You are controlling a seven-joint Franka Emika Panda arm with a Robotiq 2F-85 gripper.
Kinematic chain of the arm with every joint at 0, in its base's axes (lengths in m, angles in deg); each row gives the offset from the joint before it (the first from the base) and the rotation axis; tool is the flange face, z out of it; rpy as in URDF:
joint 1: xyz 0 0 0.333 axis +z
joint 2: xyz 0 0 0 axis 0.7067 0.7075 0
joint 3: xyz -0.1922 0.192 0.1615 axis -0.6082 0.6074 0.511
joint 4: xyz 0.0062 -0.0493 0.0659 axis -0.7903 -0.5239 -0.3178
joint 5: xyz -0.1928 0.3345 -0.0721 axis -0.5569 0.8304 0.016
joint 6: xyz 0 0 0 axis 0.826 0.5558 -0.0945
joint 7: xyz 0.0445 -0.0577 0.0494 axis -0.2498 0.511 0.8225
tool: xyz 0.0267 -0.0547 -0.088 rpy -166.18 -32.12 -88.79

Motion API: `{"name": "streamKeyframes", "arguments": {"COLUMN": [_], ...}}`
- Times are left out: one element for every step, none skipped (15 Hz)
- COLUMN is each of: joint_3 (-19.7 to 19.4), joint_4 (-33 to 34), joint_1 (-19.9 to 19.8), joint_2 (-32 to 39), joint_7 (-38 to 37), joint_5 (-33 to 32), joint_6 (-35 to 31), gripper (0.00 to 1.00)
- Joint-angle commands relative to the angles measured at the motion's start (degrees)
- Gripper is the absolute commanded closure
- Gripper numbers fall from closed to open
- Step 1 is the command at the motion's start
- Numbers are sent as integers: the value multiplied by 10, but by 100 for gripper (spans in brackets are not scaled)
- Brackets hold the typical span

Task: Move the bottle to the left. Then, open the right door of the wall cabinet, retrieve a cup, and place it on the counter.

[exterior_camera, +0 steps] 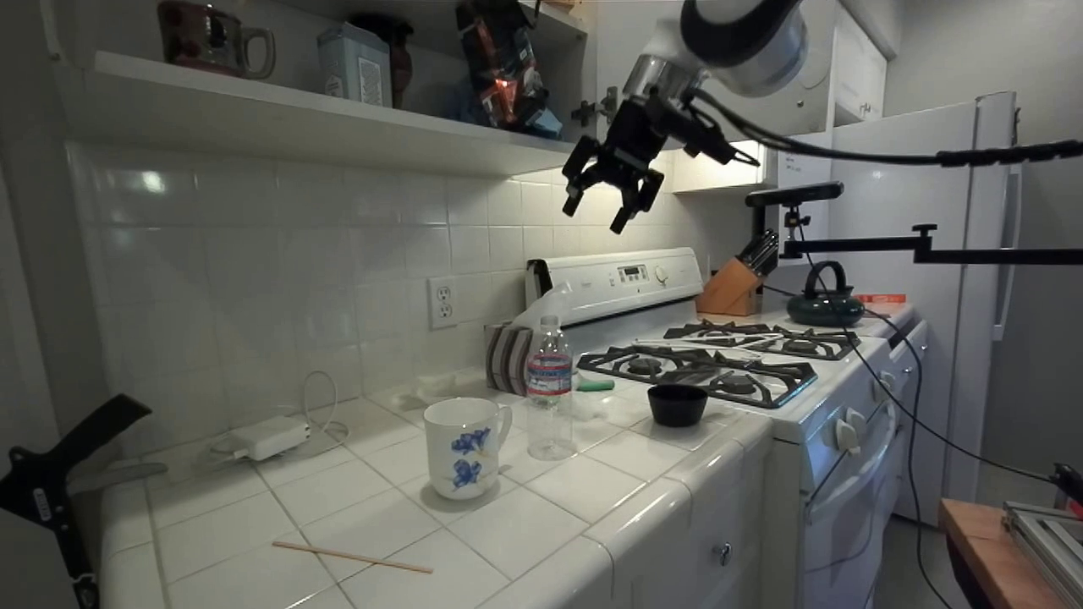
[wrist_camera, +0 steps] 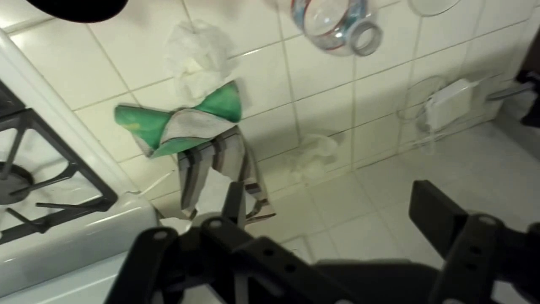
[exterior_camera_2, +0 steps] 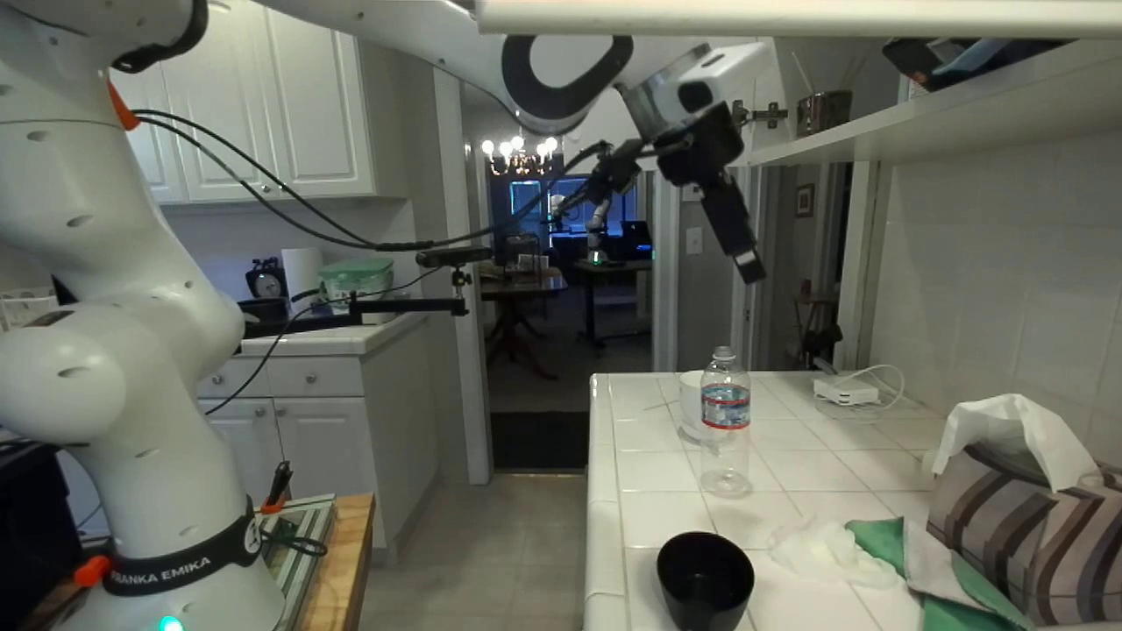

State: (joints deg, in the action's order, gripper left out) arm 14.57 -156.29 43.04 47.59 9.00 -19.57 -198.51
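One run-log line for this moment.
gripper: open, empty | bottle: upright on counter | black cup: upright on counter | wall cabinet: open

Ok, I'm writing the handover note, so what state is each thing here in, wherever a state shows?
Gripper: open, holding nothing.
Right cabinet door: swung open.
Bottle: upright on the counter, looks uncapped.
Black cup: upright, mouth up.
White mug: upright, contents not visible.
Tissue box: open, tissue sticking out.
Burners: no flame visible.
Oven door: shut.
Knife block: knives slotted in.
Kettle: upright.
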Motion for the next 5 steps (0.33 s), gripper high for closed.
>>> {"name": "streamKeyframes", "arguments": {"joint_3": [-10,-12,-14,5,3], "joint_4": [-28,-26,-19,0,-1], "joint_1": [18,19,18,-1,-1], "joint_2": [-109,-132,-147,-100,-120], "joint_7": [139,165,186,142,158], "joint_5": [105,114,117,95,100], "joint_6": [99,146,193,143,174], "gripper": [0,0,0,0,0]}}
